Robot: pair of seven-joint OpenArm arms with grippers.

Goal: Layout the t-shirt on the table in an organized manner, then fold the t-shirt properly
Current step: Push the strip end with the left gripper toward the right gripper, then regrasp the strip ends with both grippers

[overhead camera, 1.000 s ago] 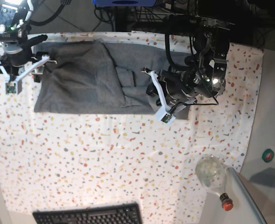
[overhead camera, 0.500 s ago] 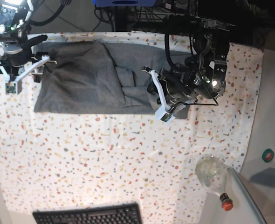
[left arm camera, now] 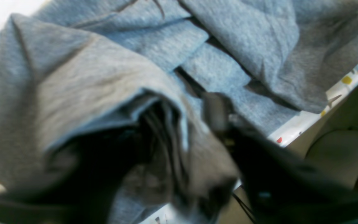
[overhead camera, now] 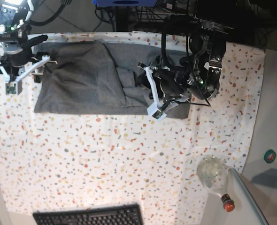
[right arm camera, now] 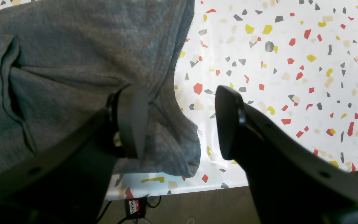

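Speckled table point(overhead camera: 105, 154) fills base view, grey t-shirt point(overhead camera: 82, 79) spread at far edge between both claws.

Left wrist: left claw point(left arm camera: 179, 149) buried in bunched shirt, blurry, can't tell if gripping.

Right wrist: right claw point(right arm camera: 179, 124) spread wide, shirt corner just between fingers, nothing clamped.

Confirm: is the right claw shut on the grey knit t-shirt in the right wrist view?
No: the right claw is open, one finger hovering above the grey knit t-shirt.

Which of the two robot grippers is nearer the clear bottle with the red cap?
Left. The left gripper works over the grey t-shirt, nearer the clear red-capped bottle; the right gripper sits at the far edge.
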